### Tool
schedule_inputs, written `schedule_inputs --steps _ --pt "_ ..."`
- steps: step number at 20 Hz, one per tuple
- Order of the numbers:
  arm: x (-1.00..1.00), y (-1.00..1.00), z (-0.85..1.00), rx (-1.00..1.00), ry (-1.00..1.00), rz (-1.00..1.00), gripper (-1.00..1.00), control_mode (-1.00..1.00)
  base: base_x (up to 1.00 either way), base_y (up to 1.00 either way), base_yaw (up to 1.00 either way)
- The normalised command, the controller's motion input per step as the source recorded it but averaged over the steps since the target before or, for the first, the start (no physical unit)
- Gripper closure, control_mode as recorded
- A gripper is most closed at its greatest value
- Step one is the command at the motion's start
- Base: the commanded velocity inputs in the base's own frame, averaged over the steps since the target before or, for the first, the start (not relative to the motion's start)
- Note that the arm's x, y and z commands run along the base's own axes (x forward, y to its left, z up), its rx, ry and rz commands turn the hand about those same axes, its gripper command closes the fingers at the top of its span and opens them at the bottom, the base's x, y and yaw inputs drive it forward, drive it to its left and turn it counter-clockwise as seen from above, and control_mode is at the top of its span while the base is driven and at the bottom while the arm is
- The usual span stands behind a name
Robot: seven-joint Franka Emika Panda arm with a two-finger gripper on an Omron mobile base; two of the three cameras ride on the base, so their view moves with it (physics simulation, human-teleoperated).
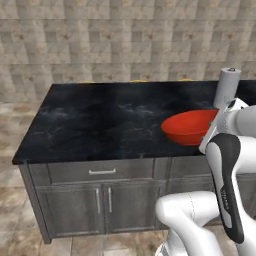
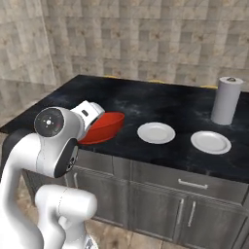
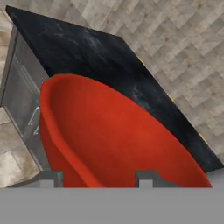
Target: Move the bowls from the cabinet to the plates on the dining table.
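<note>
1. Black marble dining table [image 2: 160,99] serves as the drop-off surface.
2. Red bowl [image 2: 103,127] hangs tilted over the table's near edge, carried toward the plates.
3. Two white plates [image 2: 156,133] wait near it, bare.
4. Gripper [image 3: 98,177] fingers clamp the bowl's rim, one inside, one outside.

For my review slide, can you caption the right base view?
Arm carries the red bowl over the dining table edge, short of two bare white plates beside a paper towel roll.
</note>
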Motion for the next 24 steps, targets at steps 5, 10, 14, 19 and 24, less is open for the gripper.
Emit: schedule_inputs --steps 5,10,14,19,24 --pt "0.0 0.0 0.0 0.0 0.0 0.0 1.0 1.0 0.0 -0.75 0.0" --pt "0.0 0.0 0.0 0.0 0.0 0.0 1.0 1.0 0.0 -0.68 0.0" --pt "0.0 0.0 0.0 0.0 0.0 0.0 1.0 1.0 0.0 -0.6 0.0" --pt "0.0 0.0 0.0 0.0 0.0 0.0 1.0 1.0 0.02 -0.38 0.0" --pt "0.0 0.0 0.0 0.0 0.0 0.0 1.0 1.0 0.12 -0.43 0.0"
